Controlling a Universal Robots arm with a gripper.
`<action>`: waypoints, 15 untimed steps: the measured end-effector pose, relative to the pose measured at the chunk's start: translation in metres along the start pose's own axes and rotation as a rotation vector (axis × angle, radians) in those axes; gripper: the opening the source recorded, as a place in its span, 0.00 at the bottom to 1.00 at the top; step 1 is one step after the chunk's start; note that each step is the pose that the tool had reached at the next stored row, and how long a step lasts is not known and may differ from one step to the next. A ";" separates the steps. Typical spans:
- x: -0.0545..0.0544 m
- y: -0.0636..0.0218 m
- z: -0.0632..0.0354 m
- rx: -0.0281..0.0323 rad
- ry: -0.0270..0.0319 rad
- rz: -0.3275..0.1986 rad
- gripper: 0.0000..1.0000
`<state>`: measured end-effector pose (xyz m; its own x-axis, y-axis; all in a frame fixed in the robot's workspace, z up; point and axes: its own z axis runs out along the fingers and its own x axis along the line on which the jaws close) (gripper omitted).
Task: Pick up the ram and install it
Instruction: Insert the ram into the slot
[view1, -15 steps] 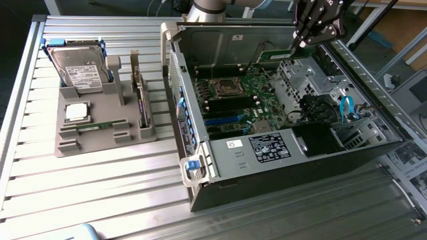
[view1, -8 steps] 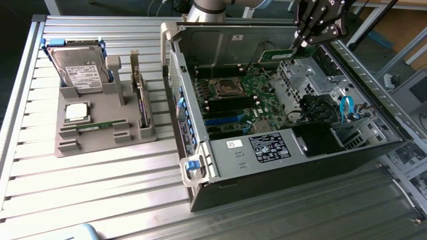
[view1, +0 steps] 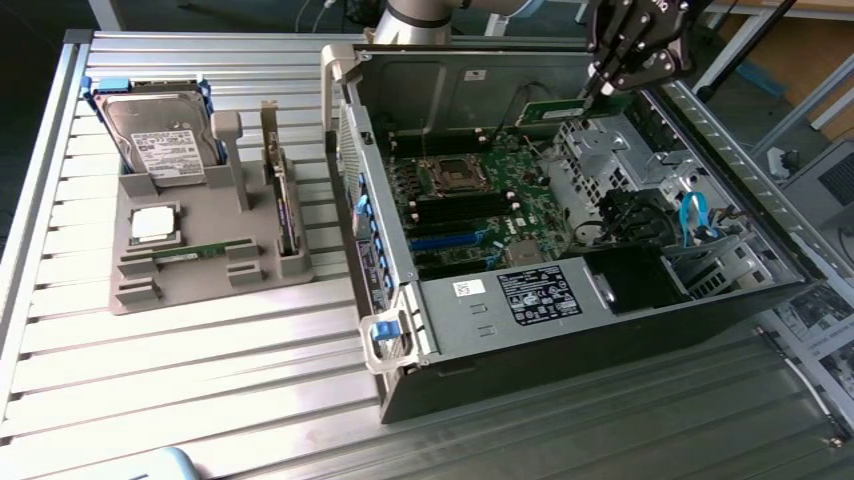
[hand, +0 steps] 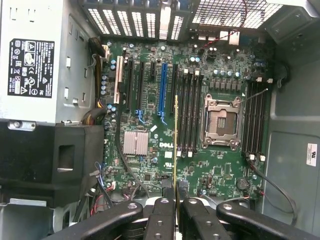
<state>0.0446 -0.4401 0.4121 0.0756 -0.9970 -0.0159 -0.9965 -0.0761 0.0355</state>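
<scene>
The tool (hand: 175, 196) is clenching the ram (hand: 175, 130) edge-on over the motherboard (hand: 220, 171) — its long axis is running parallel to the memory slots (hand: 189, 115).

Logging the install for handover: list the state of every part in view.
ram: gripped in the claw, above the motherboard, not seated.
claw: shut on the ram.
computer case: side open.
memory slots: empty.
hard drive: parked in the grey holder.

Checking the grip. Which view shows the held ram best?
The exterior view: the ram shows its green face, held by the gripper above the open computer case. The wrist view gives it edge-on, a thin strip between the fingers.
</scene>
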 end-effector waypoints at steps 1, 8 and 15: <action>0.000 0.0000 0.0006 0.0000 0.0000 0.000 0.13; 0.000 0.0006 0.0056 0.0000 -0.0002 0.000 0.13; 0.000 0.0012 0.0105 0.0000 -0.0002 0.000 0.13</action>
<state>0.0431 -0.4402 0.4017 0.0756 -0.9970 -0.0161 -0.9965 -0.0761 0.0355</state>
